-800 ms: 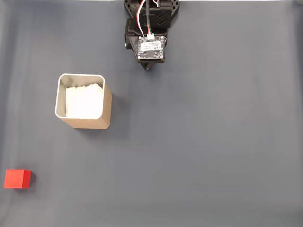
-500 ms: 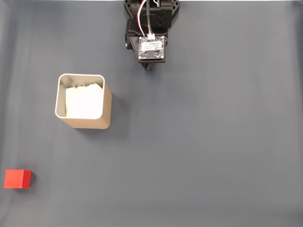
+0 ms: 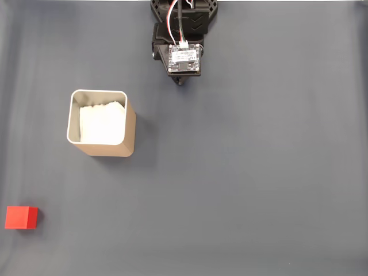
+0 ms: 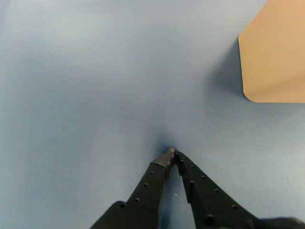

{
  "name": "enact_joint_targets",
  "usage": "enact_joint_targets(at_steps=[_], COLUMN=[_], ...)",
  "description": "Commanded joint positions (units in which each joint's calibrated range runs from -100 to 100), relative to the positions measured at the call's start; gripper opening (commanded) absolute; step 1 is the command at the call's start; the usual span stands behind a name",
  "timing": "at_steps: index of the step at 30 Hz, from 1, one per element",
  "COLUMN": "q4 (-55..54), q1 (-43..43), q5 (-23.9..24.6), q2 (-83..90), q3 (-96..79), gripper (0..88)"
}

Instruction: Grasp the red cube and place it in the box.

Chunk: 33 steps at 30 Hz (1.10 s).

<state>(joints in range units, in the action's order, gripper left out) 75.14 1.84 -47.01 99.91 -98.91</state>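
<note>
In the fixed view a small red cube [image 3: 21,218] lies on the dark mat at the lower left edge. The tan box [image 3: 102,123] with a pale rim and white paper inside stands upright left of centre. The arm sits folded at the top middle, and its gripper [image 3: 180,82] points down at the mat, far from the cube. In the wrist view the gripper [image 4: 172,153] is shut, its black fingertips touching with nothing between them, just above the mat. A tan wall of the box [image 4: 274,57] shows at the upper right of that view.
A plain dark grey-blue mat [image 3: 253,172] covers the whole table in the fixed view. The arm's base and a small circuit board [image 3: 184,58] sit at the top edge.
</note>
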Motion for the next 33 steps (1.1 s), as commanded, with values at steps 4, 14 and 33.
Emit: enact_joint_targets(at_steps=[4,14,33], q4=[0.7,1.1,-27.9], q1=[-0.5,-0.5,-0.5], q5=[0.7,0.3,-1.6], q2=[0.1,0.0,-1.6], q3=[-0.9,-0.9,1.2], gripper=[0.2,0.2,0.2])
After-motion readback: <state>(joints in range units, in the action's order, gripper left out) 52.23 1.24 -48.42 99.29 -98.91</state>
